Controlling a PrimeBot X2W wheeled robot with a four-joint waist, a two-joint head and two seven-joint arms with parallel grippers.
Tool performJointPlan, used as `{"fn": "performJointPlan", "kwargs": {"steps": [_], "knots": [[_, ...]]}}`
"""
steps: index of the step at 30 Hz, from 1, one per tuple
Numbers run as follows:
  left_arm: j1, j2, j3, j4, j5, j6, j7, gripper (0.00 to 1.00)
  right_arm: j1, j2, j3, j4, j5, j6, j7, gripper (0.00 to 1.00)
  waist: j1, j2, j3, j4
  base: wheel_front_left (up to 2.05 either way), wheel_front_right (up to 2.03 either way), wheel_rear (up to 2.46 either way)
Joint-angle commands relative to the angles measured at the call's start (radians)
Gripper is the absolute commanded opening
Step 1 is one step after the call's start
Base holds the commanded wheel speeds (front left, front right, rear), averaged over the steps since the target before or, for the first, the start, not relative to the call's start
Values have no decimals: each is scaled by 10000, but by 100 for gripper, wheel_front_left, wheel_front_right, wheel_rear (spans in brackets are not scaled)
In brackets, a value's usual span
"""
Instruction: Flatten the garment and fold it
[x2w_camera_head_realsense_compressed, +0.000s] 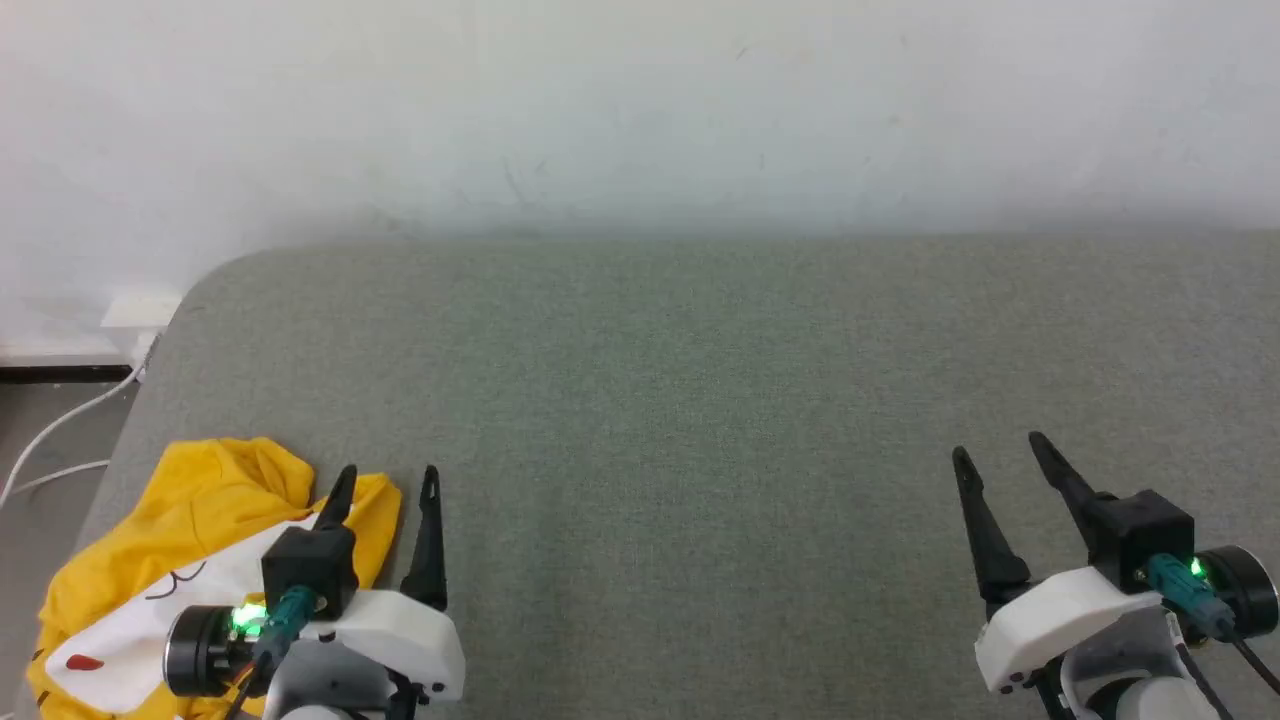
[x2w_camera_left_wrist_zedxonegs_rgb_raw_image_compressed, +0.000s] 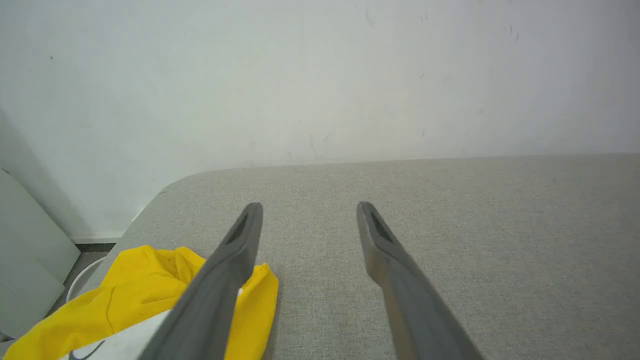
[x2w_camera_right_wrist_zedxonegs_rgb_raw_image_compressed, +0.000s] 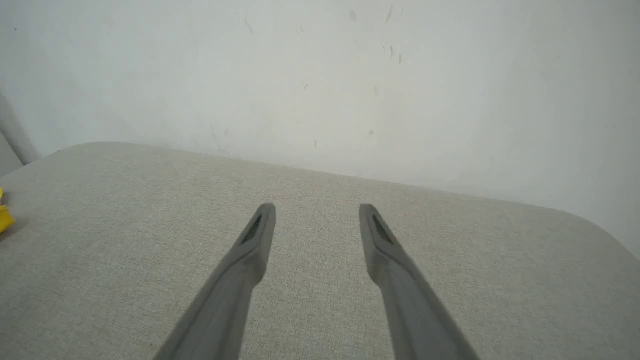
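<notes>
The garment (x2w_camera_head_realsense_compressed: 190, 520), a bright yellow T-shirt, lies crumpled at the near left corner of the grey table (x2w_camera_head_realsense_compressed: 700, 420). Its white print with black lines and a red dot faces up. My left gripper (x2w_camera_head_realsense_compressed: 388, 478) is open well above the shirt's right edge, with its left finger over the cloth and nothing held. The left wrist view shows the garment (x2w_camera_left_wrist_zedxonegs_rgb_raw_image_compressed: 140, 290) beside and under the left finger (x2w_camera_left_wrist_zedxonegs_rgb_raw_image_compressed: 235, 260). My right gripper (x2w_camera_head_realsense_compressed: 995, 447) is open over bare table at the near right. A yellow sliver of the garment (x2w_camera_right_wrist_zedxonegs_rgb_raw_image_compressed: 4, 217) sits at the left edge of the right wrist view.
A white wall (x2w_camera_head_realsense_compressed: 640, 110) rises behind the table's far edge. White cables (x2w_camera_head_realsense_compressed: 60, 430) and a socket run along the floor past the table's rounded left corner. Bare grey cloth surface spreads between the two grippers.
</notes>
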Motion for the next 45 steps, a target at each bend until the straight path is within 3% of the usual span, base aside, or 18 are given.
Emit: {"fn": "performJointPlan", "kwargs": {"steps": [1, 22, 45], "knots": [[-49, -1, -65, 56, -111, 4, -81, 100, 42, 4, -50, -10, 90, -1, -104, 100, 0, 0, 1, 0, 0, 0, 0], [-169, -5, -240, 214, -526, 116, -494, 100, 210, 10, -183, -182, 233, -4, -518, 100, 0, 0, -10, 570, 0, 0, 0], [-138, -10, -216, 422, -898, 201, -969, 100, 416, 17, -159, -420, 228, -8, -869, 100, 0, 0, -56, 2723, -1, -1, -1]]}}
